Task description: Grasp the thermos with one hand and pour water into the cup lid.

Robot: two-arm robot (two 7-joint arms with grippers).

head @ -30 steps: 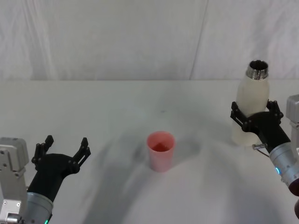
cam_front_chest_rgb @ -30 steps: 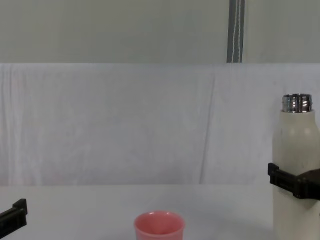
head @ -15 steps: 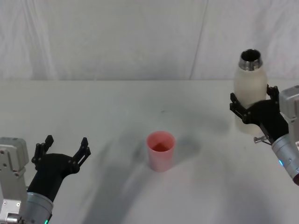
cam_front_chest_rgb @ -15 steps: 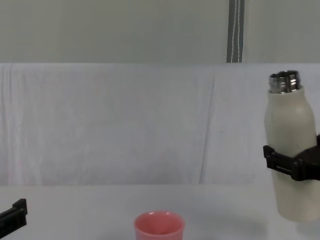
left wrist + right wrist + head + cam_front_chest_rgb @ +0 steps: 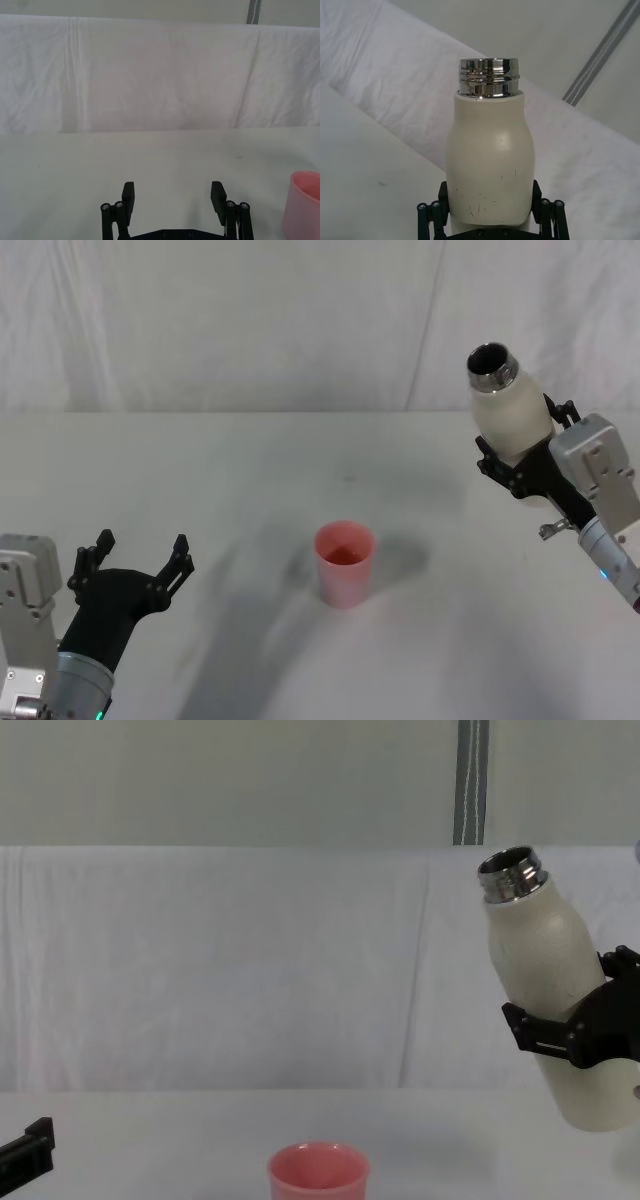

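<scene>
The cream-white thermos [image 5: 510,425] hangs in the air at the right, its open steel neck leaning left toward the middle of the table. My right gripper [image 5: 522,462] is shut around its body. The chest view shows the thermos [image 5: 545,975] tilted and lifted off the table, with the right gripper [image 5: 575,1032] clamped low on it. In the right wrist view the thermos [image 5: 490,165] rises from between the fingers. The pink cup lid [image 5: 344,563] stands upright at the table's centre, also seen as the cup lid [image 5: 318,1174] low in the chest view. My left gripper [image 5: 137,562] rests open at the near left.
A white cloth covers the table [image 5: 250,470] and hangs as a backdrop behind it. Free room lies between the cup lid and each gripper. A grey vertical strip [image 5: 472,782] runs up the wall behind.
My right gripper has lifted the thermos off the table, carried it left toward the cup lid, and tipped its neck leftward. The left arm and the cup lid have stayed put.
</scene>
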